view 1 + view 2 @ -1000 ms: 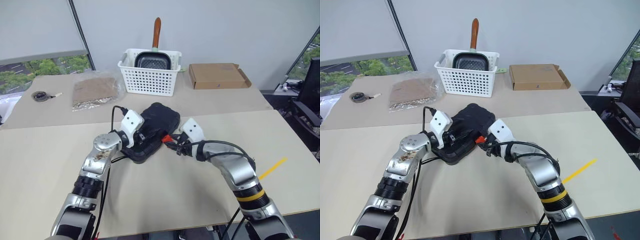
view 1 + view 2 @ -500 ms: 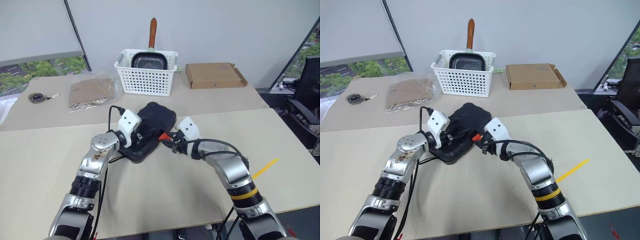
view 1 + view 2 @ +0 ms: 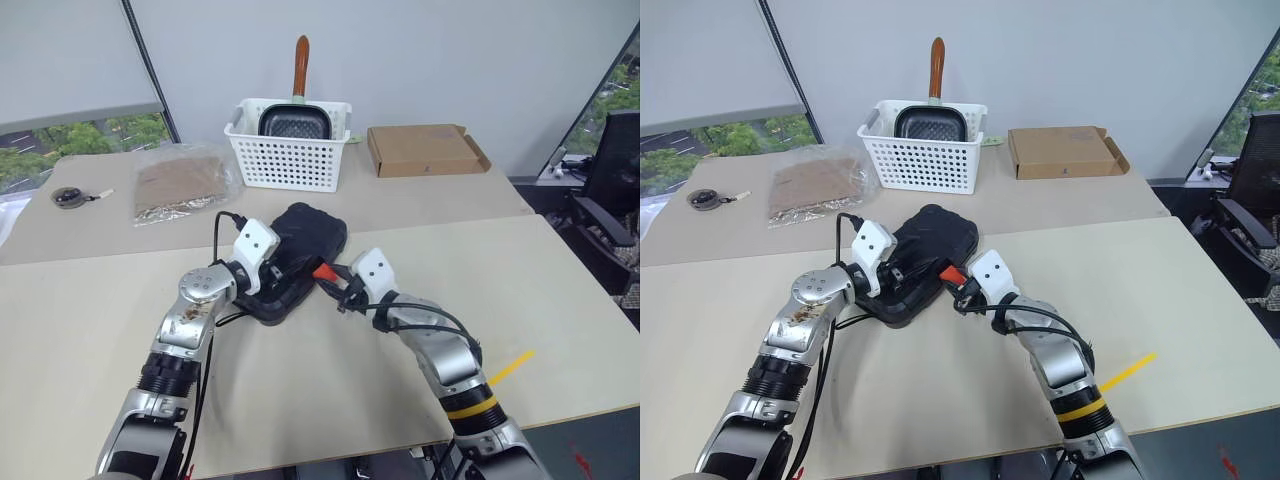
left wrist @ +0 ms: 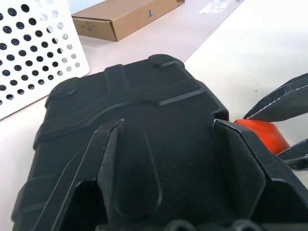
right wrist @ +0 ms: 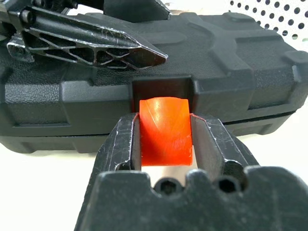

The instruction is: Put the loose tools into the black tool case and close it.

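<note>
My left tool (image 3: 283,268) spreads apart over the closed case (image 3: 300,248), steadying it; my right tool (image 5: 165,139) clamps the latch (image 5: 165,129) (to snap it shut).

Bright, even daylight; soft shadows, wrist views sharp.

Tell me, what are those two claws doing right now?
Left gripper open over the closed black tool case. Right gripper on its orange latch.

A white slotted basket (image 3: 290,150) holds a dark pan (image 3: 295,122). A cardboard box (image 3: 425,150) lies beside it. A clear bag (image 3: 182,180) lies nearby.
</note>
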You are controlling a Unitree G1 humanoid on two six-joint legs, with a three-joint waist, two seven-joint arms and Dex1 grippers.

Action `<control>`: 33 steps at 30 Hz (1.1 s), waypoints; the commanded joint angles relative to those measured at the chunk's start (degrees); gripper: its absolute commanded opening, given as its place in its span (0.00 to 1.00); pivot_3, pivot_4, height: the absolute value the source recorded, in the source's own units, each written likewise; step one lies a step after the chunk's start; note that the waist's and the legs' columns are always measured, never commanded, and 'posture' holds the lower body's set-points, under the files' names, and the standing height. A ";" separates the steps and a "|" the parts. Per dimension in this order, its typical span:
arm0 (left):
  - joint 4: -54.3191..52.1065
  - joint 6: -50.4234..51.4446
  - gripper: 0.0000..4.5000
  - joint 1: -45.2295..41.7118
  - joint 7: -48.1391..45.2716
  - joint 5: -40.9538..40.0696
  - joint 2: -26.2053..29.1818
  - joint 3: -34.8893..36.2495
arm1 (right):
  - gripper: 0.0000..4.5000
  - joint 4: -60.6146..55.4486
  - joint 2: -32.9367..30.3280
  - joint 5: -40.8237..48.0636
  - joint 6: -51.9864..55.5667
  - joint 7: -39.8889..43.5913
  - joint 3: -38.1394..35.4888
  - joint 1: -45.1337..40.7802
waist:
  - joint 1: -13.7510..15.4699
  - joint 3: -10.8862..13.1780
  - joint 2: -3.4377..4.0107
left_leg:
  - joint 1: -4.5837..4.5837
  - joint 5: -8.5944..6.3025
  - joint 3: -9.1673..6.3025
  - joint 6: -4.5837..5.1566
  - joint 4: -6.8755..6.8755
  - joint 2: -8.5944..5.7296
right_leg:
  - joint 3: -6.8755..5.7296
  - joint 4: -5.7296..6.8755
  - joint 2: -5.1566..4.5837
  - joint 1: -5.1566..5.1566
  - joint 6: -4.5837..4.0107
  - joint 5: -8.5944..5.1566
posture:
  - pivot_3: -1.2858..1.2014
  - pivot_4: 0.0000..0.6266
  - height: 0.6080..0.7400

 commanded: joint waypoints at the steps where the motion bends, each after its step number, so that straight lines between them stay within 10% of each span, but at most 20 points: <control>1: 3.79 2.60 0.70 2.83 -0.45 1.55 -0.25 -2.52 | 0.69 -1.05 0.23 0.18 -2.55 0.86 0.28 -0.15 | 0.03 -0.01 0.01 | 0.01 -0.04 0.00 -0.06 0.00 0.00 | 0.01 0.00 0.00 -0.01 0.00 0.00 | 0.52 0.24 0.70; 33: 3.57 2.72 0.70 3.15 -0.59 1.72 0.07 -2.14 | 0.69 11.49 -0.24 2.43 -6.97 4.58 -3.67 -3.69 | 0.33 -0.06 0.02 | -0.11 0.09 -0.02 0.17 -0.01 -0.11 | 0.04 -0.03 -0.05 0.00 -0.01 0.00 | 0.52 0.24 0.70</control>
